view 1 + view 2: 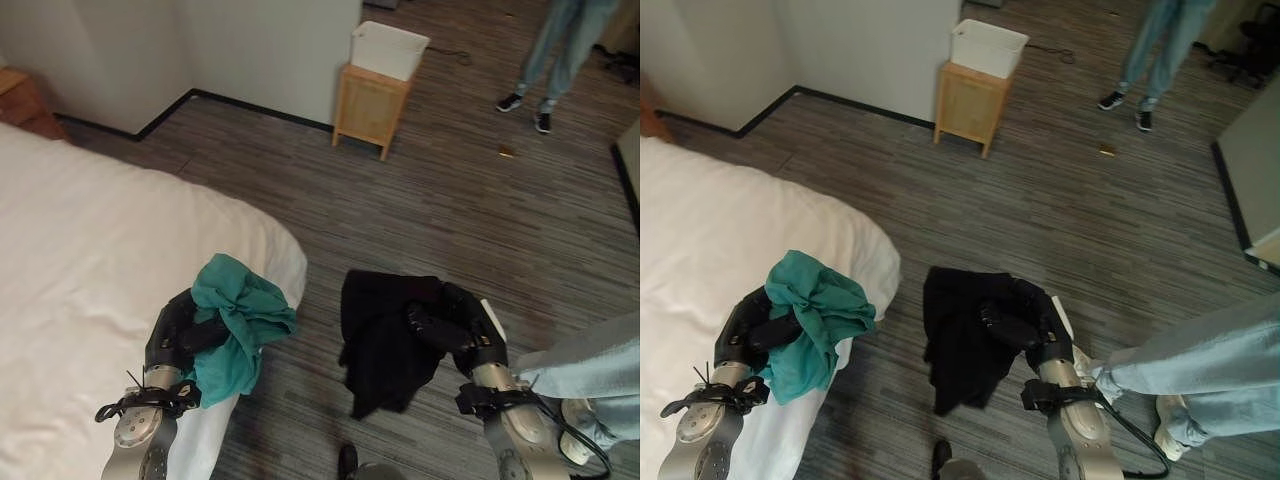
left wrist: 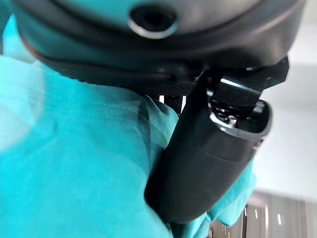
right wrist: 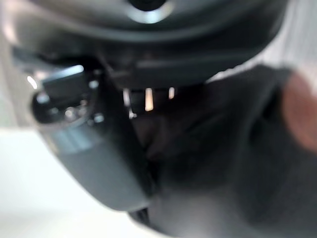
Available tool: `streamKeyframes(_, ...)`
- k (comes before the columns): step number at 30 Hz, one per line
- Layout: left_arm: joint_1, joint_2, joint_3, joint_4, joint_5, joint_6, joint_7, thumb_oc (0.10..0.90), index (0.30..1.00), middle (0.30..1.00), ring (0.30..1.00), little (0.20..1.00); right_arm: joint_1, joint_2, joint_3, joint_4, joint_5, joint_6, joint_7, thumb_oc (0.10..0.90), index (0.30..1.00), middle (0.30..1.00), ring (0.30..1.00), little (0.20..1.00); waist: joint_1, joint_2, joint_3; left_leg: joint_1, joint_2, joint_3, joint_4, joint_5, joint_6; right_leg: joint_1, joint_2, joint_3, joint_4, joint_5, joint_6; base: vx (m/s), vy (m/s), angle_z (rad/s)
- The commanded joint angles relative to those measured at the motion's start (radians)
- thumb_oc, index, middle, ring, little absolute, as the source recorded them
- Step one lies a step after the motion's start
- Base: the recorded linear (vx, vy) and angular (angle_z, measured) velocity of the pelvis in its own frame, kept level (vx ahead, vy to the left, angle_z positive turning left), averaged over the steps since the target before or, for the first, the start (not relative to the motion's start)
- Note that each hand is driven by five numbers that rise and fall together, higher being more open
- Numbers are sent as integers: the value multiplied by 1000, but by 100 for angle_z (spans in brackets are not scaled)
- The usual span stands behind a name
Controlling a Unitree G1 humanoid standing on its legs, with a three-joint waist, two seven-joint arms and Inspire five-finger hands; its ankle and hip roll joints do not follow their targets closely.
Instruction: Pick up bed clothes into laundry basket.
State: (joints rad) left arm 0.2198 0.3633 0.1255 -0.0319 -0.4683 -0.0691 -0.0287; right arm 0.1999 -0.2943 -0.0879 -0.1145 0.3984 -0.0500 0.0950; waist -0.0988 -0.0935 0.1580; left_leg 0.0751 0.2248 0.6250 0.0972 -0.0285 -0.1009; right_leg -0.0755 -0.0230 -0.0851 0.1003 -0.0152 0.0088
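Note:
My left hand is shut on a teal garment, bunched and held over the corner of the white bed. Up close, the teal cloth lies pressed under my thumb. My right hand is shut on a black garment that hangs above the carpet to the right of the bed. The black cloth also shows past that hand's thumb. A white laundry basket sits on a small wooden stand at the far wall.
One person stands at the far right on the carpet. Another person's jeans leg is close beside my right arm. A wall corner lies to the left of the stand. Striped grey carpet stretches between me and the basket.

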Motion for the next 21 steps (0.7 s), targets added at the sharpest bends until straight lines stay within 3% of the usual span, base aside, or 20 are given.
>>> streamKeyframes(1, -8, 40, 28, -107, -16, -105, -18, 400, 300, 300, 300, 300, 32, -50, -76, -140, 60, -108, 32, 400, 300, 300, 300, 300, -6, -1, -75, -84, 122, -7, 8, 168, -58, 181, -129, -1, -71, -73, 127, -251, -275, -42)
streamKeyframes(2, -17, 21, 4, -91, -19, -107, -11, 400, 300, 300, 300, 300, 16, -92, -59, -113, 60, -108, 30, 400, 300, 300, 300, 300, 32, 7, -37, -118, 73, -211, 64, 189, -39, 162, -93, 59, -55, -64, 99, -264, -253, -24)
streamKeyframes(3, -20, 20, 4, -89, -19, -108, -11, 400, 300, 300, 300, 300, 13, -94, -60, -111, 60, -109, 30, 400, 300, 300, 300, 300, 31, 11, -36, -125, 76, -214, 66, 191, -39, 158, -90, 58, -55, -60, 97, -300, -288, -39)
streamKeyframes(4, -30, 9, -13, -91, -20, -108, -5, 400, 300, 300, 300, 300, -12, -108, -43, -88, 65, -109, 20, 400, 300, 300, 300, 300, 57, 1, -23, -129, 14, -380, 125, 154, -28, 145, -82, 95, -48, -46, 91, -200, -294, -119)
streamKeyframes(5, -48, -13, -23, -88, -33, -100, -6, 400, 300, 300, 300, 300, -18, -101, -49, -88, 79, -101, 23, 400, 300, 300, 300, 300, 51, -11, -21, -124, -42, -442, 193, 46, -2, 143, -78, 110, -62, -34, 82, -196, -290, -149)
streamKeyframes(6, -49, -13, -23, -87, -33, -100, -6, 400, 300, 300, 300, 300, -18, -101, -49, -89, 79, -100, 23, 400, 300, 300, 300, 300, 52, -11, -22, -127, -42, -442, 192, 50, -2, 140, -78, 111, -64, -30, 81, -183, -247, -143)
streamKeyframes(7, -59, -33, -44, -81, -57, -100, -7, 400, 300, 300, 300, 300, -13, -88, -46, -80, 71, -106, 22, 400, 300, 300, 300, 300, 48, -1, -37, -103, -100, -458, 133, -13, 30, 130, -57, 124, -66, -21, 79, -72, -66, -43)
streamKeyframes(8, -59, -34, -45, -80, -57, -100, -7, 400, 300, 300, 300, 300, -12, -89, -46, -80, 71, -106, 22, 400, 300, 300, 300, 300, 49, -1, -38, -98, -102, -455, 125, -11, 31, 130, -58, 126, -66, -22, 80, -109, -58, -22)
streamKeyframes(9, -75, -38, -68, -59, -59, -95, -2, 400, 300, 300, 300, 300, 9, -74, -72, -92, 39, -111, 4, 400, 300, 300, 300, 300, 20, 25, -57, -60, -97, -393, 44, -3, 39, 127, -44, 108, -71, -24, 78, -34, 10, -25)
streamKeyframes(13, -92, -28, -95, -44, -26, -98, 16, 400, 300, 300, 300, 300, 20, -49, -66, -73, 21, -118, -22, 400, 300, 300, 300, 300, -8, 57, -81, 0, -116, -393, -57, 5, 42, 139, -34, 102, -96, -28, 78, -16, 69, 4)
streamKeyframes(14, -286, -39, -259, 166, 75, -102, 61, 400, 300, 300, 300, 300, 52, -4, -23, 181, 204, -153, -47, 400, 300, 300, 300, 300, -6, 75, -58, 27, -191, -494, -182, 65, 45, 157, 3, 60, -145, -9, 61, 0, 53, 1)
streamKeyframes(18, -326, -33, -257, 158, 59, -111, 76, 400, 300, 300, 300, 300, -13, -25, -63, 145, 176, -179, -101, 400, 300, 300, 300, 300, -5, 80, -67, 30, -194, -491, -184, 60, 48, 157, -4, 59, -140, -7, 65, 8, 18, 22)
streamKeyframes(21, -326, -9, -187, 110, 53, -128, 109, 400, 300, 300, 300, 300, -86, -68, -106, 133, 168, -201, -136, 400, 300, 300, 300, 300, 8, 82, -75, 18, -197, -495, -184, 65, 52, 147, -8, 52, -134, 3, 68, -27, 16, -8)
